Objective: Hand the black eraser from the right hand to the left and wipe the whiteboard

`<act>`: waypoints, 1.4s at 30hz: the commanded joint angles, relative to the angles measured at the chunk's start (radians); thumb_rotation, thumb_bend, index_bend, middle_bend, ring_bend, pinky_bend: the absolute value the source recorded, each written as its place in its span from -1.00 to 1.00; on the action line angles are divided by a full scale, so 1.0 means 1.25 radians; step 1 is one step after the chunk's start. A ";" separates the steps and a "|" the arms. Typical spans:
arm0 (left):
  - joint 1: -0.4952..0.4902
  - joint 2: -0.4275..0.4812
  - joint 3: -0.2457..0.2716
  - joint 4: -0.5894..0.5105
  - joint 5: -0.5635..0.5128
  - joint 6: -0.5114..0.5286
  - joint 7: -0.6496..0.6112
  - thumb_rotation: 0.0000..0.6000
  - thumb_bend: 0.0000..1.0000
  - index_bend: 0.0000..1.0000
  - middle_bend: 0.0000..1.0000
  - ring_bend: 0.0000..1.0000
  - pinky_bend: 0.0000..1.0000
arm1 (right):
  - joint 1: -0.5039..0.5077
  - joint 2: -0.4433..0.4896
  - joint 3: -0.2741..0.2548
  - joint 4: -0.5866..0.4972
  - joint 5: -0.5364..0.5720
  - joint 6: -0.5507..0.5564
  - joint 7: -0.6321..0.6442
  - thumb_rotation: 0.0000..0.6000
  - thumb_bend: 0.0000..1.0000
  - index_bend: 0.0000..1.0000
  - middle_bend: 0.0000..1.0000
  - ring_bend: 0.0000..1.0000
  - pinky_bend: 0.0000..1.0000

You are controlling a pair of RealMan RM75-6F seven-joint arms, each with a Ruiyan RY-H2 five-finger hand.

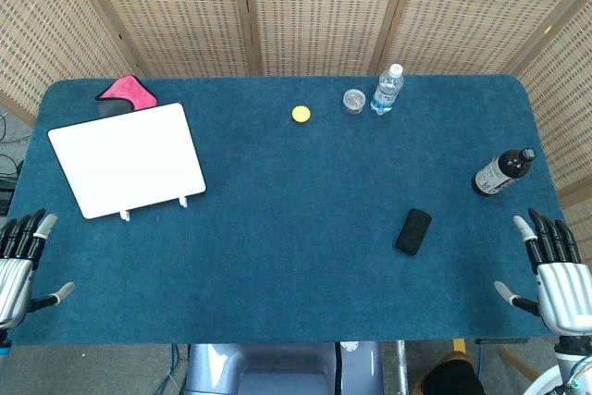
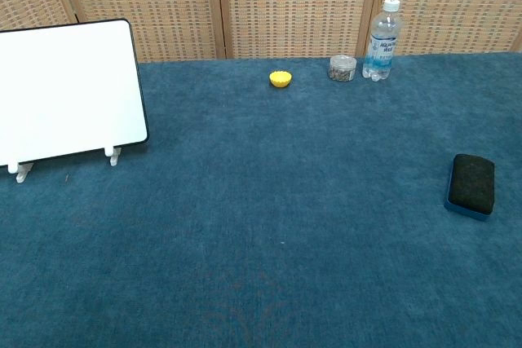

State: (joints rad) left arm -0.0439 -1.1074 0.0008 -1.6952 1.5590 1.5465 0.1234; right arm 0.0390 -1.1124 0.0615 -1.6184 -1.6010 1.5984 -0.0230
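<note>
Untouched, black eraser [image 1: 413, 231] at four o'clock on the table [image 1: 296, 275], whiteboard [image 1: 127, 159] at ten, left hand [image 1: 18, 261] and right hand [image 1: 558, 275] both spread, holding nothing.

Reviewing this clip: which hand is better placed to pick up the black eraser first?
Right. The black eraser lies on the table's right half, much nearer the open right hand at the right edge. The left hand, also open, sits at the far left edge, below the whiteboard.
</note>
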 commanded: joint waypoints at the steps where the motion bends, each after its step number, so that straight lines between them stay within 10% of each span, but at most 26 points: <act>1: 0.000 0.000 0.000 0.002 0.001 -0.001 -0.001 1.00 -1.00 -1.00 -1.00 -1.00 -1.00 | 0.003 -0.001 -0.004 0.002 -0.004 -0.006 0.001 1.00 -1.00 -1.00 -1.00 -1.00 -1.00; 14: -0.008 -0.006 -0.010 0.002 -0.008 -0.013 -0.003 1.00 -1.00 -1.00 -1.00 -1.00 -1.00 | 0.166 0.005 0.008 0.111 -0.113 -0.170 0.009 1.00 -1.00 -0.87 -1.00 -1.00 -1.00; 27: -0.040 -0.046 -0.056 0.003 -0.087 -0.055 0.060 1.00 -1.00 -1.00 -1.00 -1.00 -1.00 | 0.440 -0.125 -0.084 0.503 -0.346 -0.334 0.207 1.00 -1.00 -0.60 -0.75 -0.96 -0.95; 42: -0.078 -0.081 -0.085 0.027 -0.167 -0.110 0.102 1.00 -1.00 -1.00 -1.00 -1.00 -1.00 | 0.546 -0.217 -0.182 0.669 -0.382 -0.369 0.248 1.00 -1.00 -0.60 -0.75 -0.95 -0.95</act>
State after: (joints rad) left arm -0.1398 -1.2071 -0.1048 -1.6627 1.3527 1.4110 0.2499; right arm 0.7170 -1.3725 -0.1559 -0.7953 -2.0808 1.1294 0.2791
